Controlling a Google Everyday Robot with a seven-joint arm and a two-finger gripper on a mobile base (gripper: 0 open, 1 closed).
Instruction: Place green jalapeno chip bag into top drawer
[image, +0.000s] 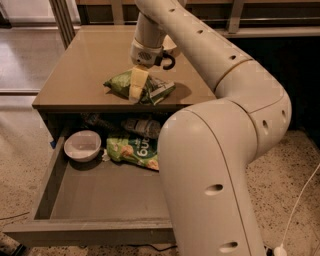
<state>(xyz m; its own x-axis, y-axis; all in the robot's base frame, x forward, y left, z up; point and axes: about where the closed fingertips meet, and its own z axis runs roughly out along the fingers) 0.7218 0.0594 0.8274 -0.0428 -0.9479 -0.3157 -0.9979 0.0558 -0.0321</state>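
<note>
The green jalapeno chip bag (116, 83) lies crumpled on the brown table top (85, 60), near its front edge. Its white-and-dark end panel points right. My gripper (138, 94) comes straight down from above and sits on the middle of the bag, still open, with one pale finger (138, 80) showing in front and the other hidden behind. The bag still rests on the table. The top drawer (90, 233) stands pulled out below the table, grey, wide and shallow.
In the back of the drawer are a white bowl (82, 145), a larger flat green bag with white lettering (134, 152) and a plastic bottle (142, 127). My big white arm covers the drawer's right side. A white cable (300, 200) lies on the speckled floor at right.
</note>
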